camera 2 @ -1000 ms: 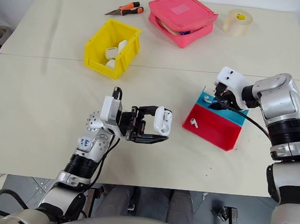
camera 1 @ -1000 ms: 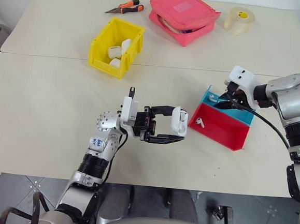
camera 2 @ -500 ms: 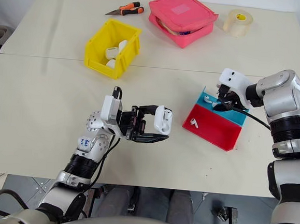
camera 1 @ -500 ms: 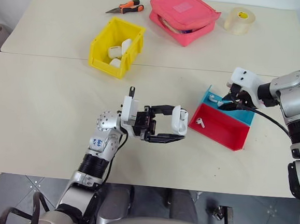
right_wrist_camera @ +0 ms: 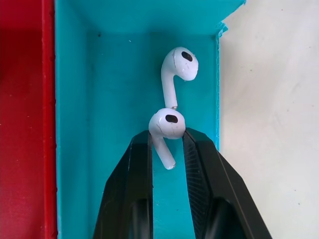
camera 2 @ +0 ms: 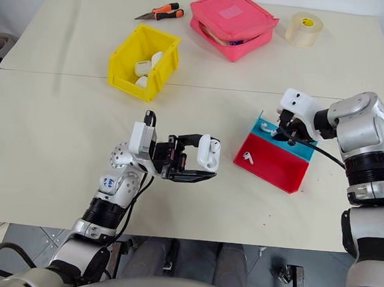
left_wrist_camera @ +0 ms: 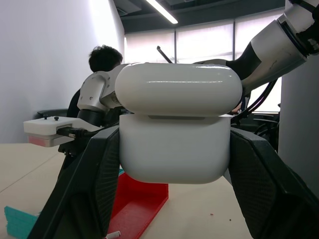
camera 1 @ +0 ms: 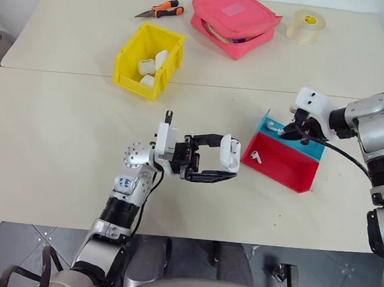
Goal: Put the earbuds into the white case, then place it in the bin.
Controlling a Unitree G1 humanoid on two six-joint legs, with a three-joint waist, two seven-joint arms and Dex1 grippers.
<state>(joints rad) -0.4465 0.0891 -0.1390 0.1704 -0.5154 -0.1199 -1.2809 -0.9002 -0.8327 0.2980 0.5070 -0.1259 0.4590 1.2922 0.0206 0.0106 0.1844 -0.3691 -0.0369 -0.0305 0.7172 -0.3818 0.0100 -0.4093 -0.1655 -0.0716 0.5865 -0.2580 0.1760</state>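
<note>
My left gripper [camera 1: 228, 158] hangs above the table's middle, shut on the white case [camera 1: 230, 150], which stands upright between its fingers [left_wrist_camera: 89, 184]; the lid is flipped open. My right gripper [right_wrist_camera: 167, 144] reaches into the blue compartment of the tray [camera 1: 314, 150] and is shut on the head of one of the earbuds [right_wrist_camera: 168, 124]. A second earbud [right_wrist_camera: 178, 64] lies just beyond it in the same compartment. A third earbud [camera 1: 256, 156] lies in the red compartment. The yellow bin [camera 1: 129, 49] stands far left of the tray.
Inside the bin are white cases [camera 1: 148, 65]. Behind it lie orange-handled pliers [camera 1: 161, 9], a pink zip pouch [camera 1: 235, 17] and a tape roll [camera 1: 306, 25]. A person's head [left_wrist_camera: 105, 57] shows in the left wrist view.
The right gripper's fingers have closed in the blue compartment. The left gripper and the white case have kept still.
</note>
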